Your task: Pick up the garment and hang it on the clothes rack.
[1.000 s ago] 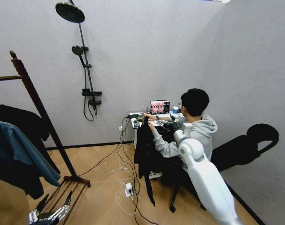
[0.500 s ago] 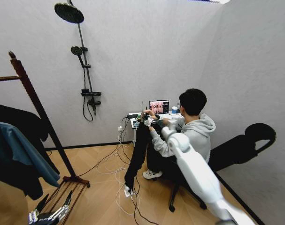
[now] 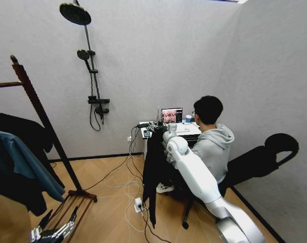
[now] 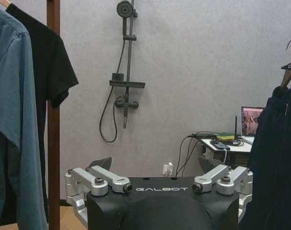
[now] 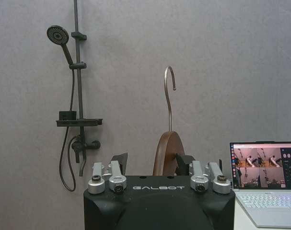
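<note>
The garment, a black long-sleeved top, hangs straight down from a brown hanger with a metal hook. My right gripper is closing on the hanger's neck, out in front of the desk; its jaws close on the wood. In the left wrist view the garment shows at the edge. The clothes rack stands far left, with its rail carrying a teal-blue sweater and another black garment. My left gripper waits low by the rack's base, open and empty.
A black shower-head stand is fixed to the back wall. A person sits at a small desk with a laptop. Cables and a power strip lie on the wooden floor below the garment. A black chair stands at right.
My right arm has swung left to the garment, and its gripper has begun to close. The garment, swinging out half a second ago, now hangs straight. Left arm unmoved.
</note>
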### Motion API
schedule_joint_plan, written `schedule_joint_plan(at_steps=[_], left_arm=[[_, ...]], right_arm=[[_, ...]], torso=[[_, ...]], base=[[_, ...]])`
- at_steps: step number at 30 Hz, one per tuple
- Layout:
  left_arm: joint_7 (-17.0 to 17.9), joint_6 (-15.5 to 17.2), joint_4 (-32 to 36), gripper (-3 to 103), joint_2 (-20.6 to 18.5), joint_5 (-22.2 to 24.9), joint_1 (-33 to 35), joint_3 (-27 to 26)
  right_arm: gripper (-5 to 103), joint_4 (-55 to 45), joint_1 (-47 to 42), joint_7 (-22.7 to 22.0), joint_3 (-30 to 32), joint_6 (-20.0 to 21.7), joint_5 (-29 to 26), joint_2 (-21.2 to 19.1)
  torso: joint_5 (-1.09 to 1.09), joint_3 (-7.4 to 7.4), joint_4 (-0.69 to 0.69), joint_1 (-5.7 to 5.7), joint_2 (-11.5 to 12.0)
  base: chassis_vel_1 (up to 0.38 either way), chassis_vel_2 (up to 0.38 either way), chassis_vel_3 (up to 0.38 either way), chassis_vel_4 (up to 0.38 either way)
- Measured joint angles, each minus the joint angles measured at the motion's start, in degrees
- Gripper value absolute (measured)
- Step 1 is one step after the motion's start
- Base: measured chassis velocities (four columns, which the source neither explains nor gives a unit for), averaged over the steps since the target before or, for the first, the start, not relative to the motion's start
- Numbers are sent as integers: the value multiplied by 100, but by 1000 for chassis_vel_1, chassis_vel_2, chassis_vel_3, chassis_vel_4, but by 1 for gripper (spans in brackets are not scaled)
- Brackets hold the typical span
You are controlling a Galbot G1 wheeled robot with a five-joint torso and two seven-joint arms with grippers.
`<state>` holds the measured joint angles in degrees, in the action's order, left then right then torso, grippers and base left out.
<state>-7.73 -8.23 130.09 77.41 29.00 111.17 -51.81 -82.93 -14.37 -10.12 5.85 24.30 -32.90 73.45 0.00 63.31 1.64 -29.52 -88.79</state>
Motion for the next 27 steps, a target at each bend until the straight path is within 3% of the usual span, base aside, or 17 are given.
schedule_joint_plan(at_steps=[6, 12, 14, 27], left_arm=[[0, 0, 0, 100, 0, 0, 0, 0], [0, 0, 0, 100, 0, 0, 0, 0], [0, 0, 0, 100, 0, 0, 0, 0], [0, 0, 0, 100, 0, 0, 0, 0]], right_arm=[[41, 41, 36, 66, 114, -37, 93, -72], [15, -38, -116, 72, 235, -13, 29, -151], [11, -57, -169, 70, 247, -16, 24, -151], [10, -639, -660, 204, 415, -70, -222, -388]], torso=[[0, 0, 0, 0, 0], [0, -1, 1, 0, 0], [0, -1, 2, 0, -1], [1, 0, 0, 0, 0]], base=[[0, 0, 0, 0], [0, 0, 0, 0], [0, 0, 0, 0], [0, 0, 0, 0]])
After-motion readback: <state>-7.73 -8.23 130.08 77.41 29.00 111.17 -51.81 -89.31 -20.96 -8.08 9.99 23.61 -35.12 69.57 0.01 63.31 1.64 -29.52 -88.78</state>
